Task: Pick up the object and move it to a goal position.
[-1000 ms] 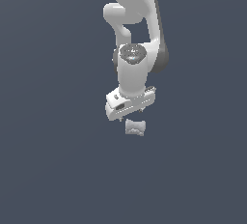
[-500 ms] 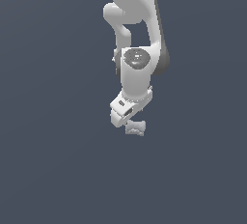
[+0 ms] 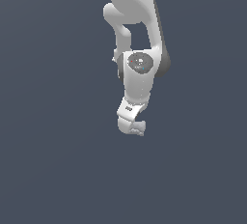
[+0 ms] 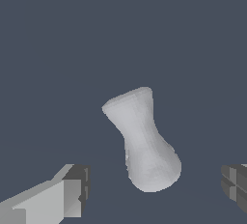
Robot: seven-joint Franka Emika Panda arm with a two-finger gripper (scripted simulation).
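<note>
Between the spread jaws of the gripper (image 4: 153,189) the object (image 4: 142,138) is seen in the wrist view, with clear gaps to each fingertip (image 4: 77,189) on either side, so nothing is pinched. One grey pad is shown at each side of the picture, well apart from the piece. The object's long axis is laid on a slant across the line joining the two fingers rather than along it: one flared end is turned toward the gripper, the other away. It is rendered as a pale grey, lumpy piece with a pinched waist, wider at the rounded end nearer the gripper and flatter at the far end. It is lying on the plain dark grey desk (image 4: 58,49).

From the exterior view, the object is partly hidden behind the gripper (image 3: 137,130), which is held low and pointed downward; a pale lump at its tip can be made out. Above it the white arm (image 3: 137,76) is folded upward toward the far side of the scene.
</note>
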